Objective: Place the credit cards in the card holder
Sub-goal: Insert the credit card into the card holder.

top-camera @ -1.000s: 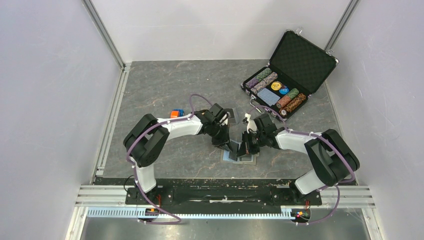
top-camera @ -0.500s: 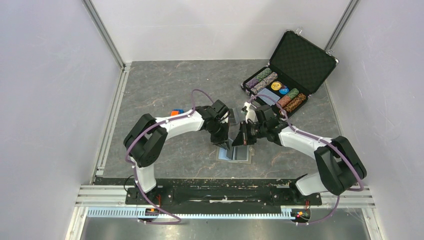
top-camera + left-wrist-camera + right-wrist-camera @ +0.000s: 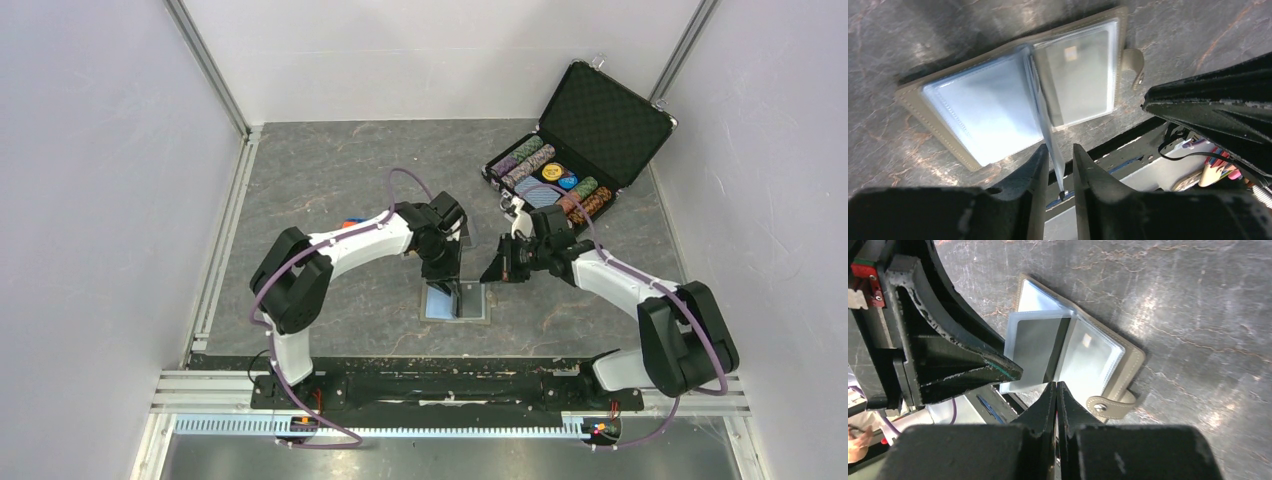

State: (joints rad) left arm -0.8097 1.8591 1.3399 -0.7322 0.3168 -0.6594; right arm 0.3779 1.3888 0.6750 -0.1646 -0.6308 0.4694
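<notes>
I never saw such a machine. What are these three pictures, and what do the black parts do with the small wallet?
Two robot arms are bolted to a grey table. One picture is from above; the other two are from a camera on each wrist, showing its black fingers. On the table lie an open card holder and an open case of poker chips. The left gripper has its fingers slightly apart around one clear sleeve of the holder. The right gripper is shut and empty.
</notes>
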